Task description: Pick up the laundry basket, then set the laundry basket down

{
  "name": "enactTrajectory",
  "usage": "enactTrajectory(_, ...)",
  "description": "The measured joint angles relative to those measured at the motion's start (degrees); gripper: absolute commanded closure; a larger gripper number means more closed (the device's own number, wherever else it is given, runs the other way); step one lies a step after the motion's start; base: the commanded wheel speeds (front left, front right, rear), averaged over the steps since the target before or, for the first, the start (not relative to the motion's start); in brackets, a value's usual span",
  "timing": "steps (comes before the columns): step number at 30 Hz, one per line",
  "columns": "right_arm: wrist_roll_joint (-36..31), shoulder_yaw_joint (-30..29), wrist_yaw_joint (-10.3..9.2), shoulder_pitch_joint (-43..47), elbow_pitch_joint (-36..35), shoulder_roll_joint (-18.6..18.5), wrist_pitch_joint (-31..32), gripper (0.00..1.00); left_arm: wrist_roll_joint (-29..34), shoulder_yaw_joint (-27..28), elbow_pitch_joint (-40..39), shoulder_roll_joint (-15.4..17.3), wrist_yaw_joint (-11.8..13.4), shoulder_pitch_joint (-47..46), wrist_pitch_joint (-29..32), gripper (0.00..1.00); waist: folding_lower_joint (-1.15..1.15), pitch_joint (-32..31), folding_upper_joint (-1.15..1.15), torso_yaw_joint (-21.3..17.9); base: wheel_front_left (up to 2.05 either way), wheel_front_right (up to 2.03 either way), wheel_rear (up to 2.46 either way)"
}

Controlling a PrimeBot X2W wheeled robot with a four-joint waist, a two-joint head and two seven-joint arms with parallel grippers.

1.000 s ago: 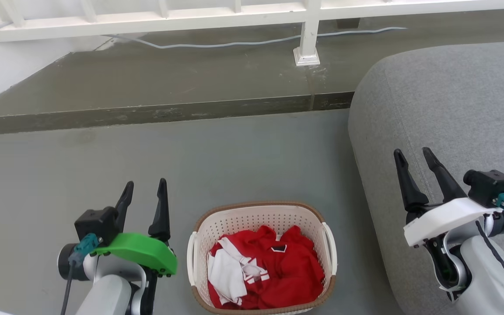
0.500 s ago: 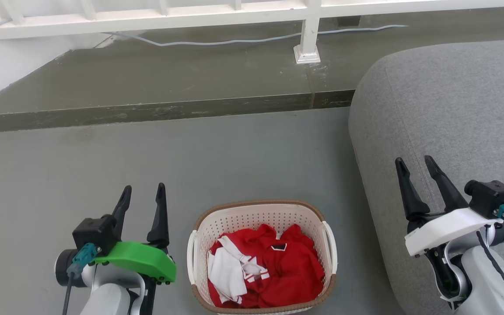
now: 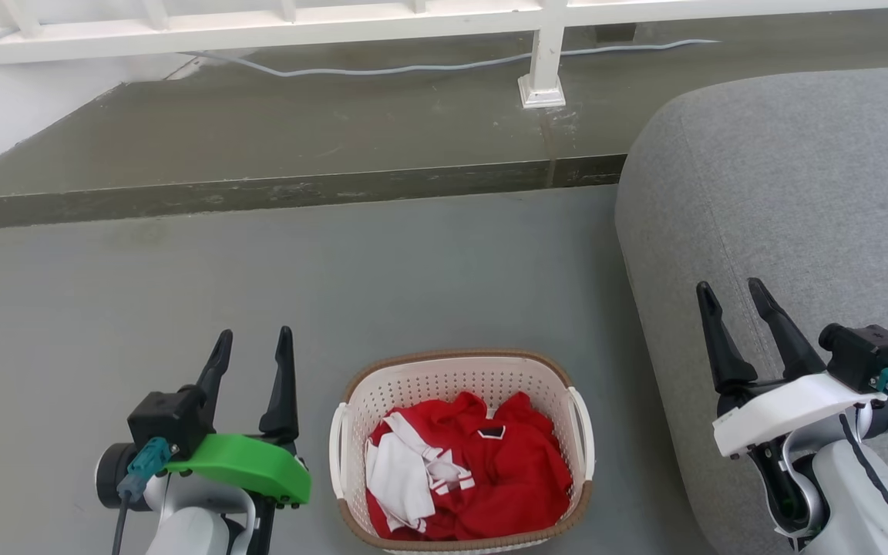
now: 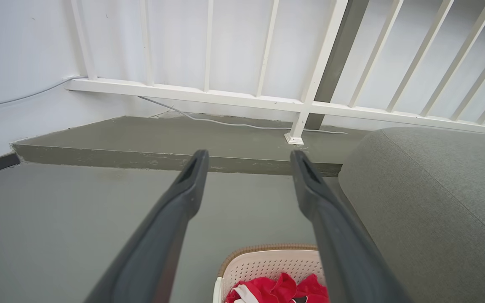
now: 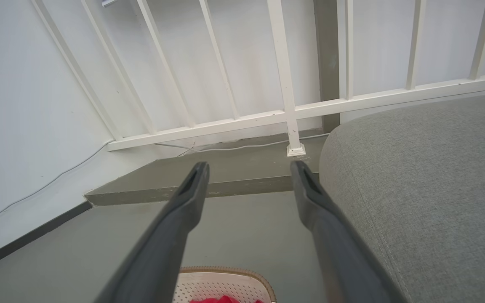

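The laundry basket stands on the grey floor at the bottom centre of the head view, cream-white and perforated with a brown rim, holding red and white clothes. My left gripper hovers open just left of it, apart from its white left handle. Over the grey sofa, my right gripper is open and empty, well right of the basket. The basket's far rim shows in the left wrist view and the right wrist view, below the open fingers.
A large grey sofa fills the right side, close to the basket's right handle. A raised floor step runs across behind, with a white railing post and a cable on it. Open floor lies left of the basket.
The head camera has tilted slightly, shifting the scene. Both grippers sit a little lower in view than a second ago; both stay open and the basket rests in place.
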Motion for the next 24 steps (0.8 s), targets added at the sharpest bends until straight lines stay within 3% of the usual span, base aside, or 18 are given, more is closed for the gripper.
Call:
enactTrajectory(18, -2.1, -2.0, 1.48, 0.5, 0.0, 1.6, 0.0, 0.0, 1.0, 1.4, -0.3, -0.8, -1.7, 0.8, 0.0, 0.0, 0.0, 0.1, 0.0, -0.4, 0.0, 0.0, 0.0)
enactTrajectory(19, -2.2, -2.0, 1.45, 0.6, 0.2, 1.7, 0.0, 1.0, 1.0, 1.4, -0.1, -0.8, -1.9, 0.8, 0.0, 1.0, 0.0, 0.1, 0.0, -0.4, 0.0, 0.0, 0.0)
enactTrajectory(24, -2.1, -1.7, 1.45, 2.7, 2.3, 2.8, 0.3, 1.0, 0.7, 1.1, 1.9, -1.1, -1.9, 2.4, 0.3, 1.0, 0.0, 0.1, 0.0, -0.4, 0.0, 0.0, 0.0)
